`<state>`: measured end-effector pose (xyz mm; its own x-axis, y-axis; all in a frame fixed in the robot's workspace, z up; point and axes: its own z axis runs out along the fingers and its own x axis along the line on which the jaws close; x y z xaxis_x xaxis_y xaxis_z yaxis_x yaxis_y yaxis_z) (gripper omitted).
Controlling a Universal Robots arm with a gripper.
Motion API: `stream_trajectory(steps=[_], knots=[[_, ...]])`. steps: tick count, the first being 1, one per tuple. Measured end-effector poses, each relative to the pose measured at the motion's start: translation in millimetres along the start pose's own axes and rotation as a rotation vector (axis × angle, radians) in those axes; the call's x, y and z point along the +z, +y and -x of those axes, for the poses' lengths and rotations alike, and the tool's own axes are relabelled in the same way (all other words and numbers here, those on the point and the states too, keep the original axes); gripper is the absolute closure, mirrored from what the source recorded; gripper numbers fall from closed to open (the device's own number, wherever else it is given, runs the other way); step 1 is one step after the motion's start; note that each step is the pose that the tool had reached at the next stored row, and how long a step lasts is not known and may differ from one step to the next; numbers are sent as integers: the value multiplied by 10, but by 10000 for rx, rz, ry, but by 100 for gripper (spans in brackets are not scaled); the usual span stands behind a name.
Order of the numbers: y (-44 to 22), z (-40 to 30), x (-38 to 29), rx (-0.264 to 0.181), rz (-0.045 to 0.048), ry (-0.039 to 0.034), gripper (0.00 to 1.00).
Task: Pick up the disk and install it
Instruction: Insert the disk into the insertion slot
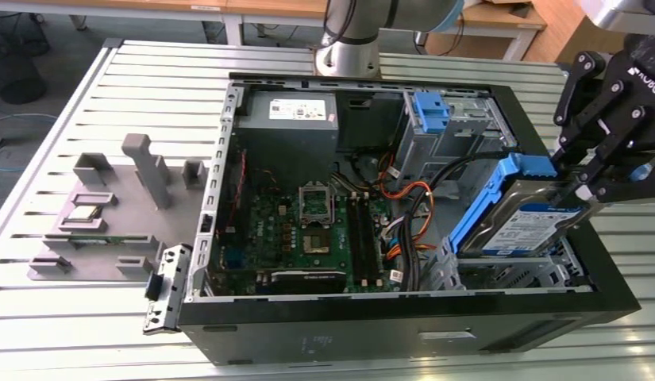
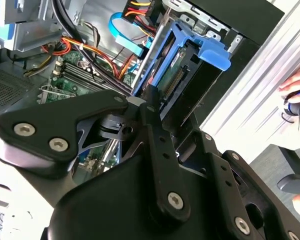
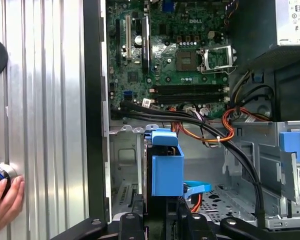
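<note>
At the exterior view's left, a grey fixture tray (image 1: 94,214) lies on the slatted table (image 1: 52,333), well apart from the work. The open computer case (image 1: 412,333) lies on its side, so the motherboard (image 1: 306,226) and the bays can be reached from above. The power supply (image 1: 290,107) carries a white label; its print cannot be made out.

At the exterior view's right, the gripper (image 1: 579,189) is clenched on the disk (image 1: 529,221), grasping its upper edge. The disk is held tilted on edge, lower end at the mouth of the drive cage (image 1: 518,276). This angle probably lets it slide into the bay. Its label is blue and white; the text is illegible.
</note>
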<state>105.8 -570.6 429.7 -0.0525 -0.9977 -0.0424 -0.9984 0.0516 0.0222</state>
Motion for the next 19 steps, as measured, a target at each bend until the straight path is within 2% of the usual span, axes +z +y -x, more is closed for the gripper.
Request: stream_trajectory(steps=[16, 19], knots=[[-7, -13, 291, 0, 0, 0, 65], [-7, -13, 311, 0, 0, 2, 65]])
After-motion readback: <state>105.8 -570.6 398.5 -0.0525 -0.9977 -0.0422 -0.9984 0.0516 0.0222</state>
